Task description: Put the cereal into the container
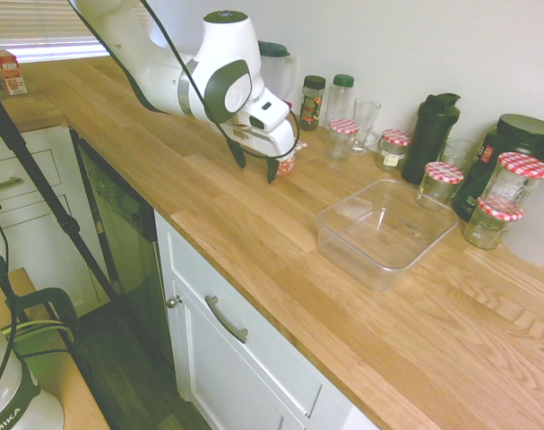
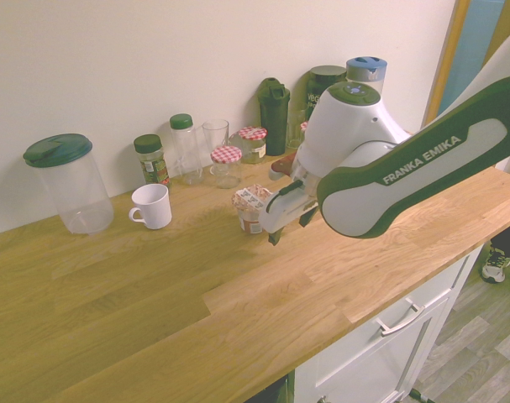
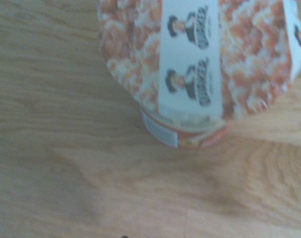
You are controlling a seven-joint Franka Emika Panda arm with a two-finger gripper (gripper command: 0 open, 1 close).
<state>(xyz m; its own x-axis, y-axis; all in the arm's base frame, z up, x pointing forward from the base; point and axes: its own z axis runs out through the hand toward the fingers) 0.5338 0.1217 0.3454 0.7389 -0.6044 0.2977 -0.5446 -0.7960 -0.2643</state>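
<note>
Wrist view is showing one cereal cup (image 3: 190, 64) standing on the surface (image 2: 154, 319), away from its front edge. One pincer (image 1: 258, 170), fingers spread, is hovering beside it. One clear container (image 1: 384, 233) is sitting nearer the front edge than four red-checked jars (image 1: 440, 184).

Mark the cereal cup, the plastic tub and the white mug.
Cereal cup (image 3: 190, 74): wrist view, on its printed lid.
Plastic tub (image 1: 345, 253): first exterior view, on its near wall.
White mug (image 2: 156, 208): second exterior view, on its body.
</note>
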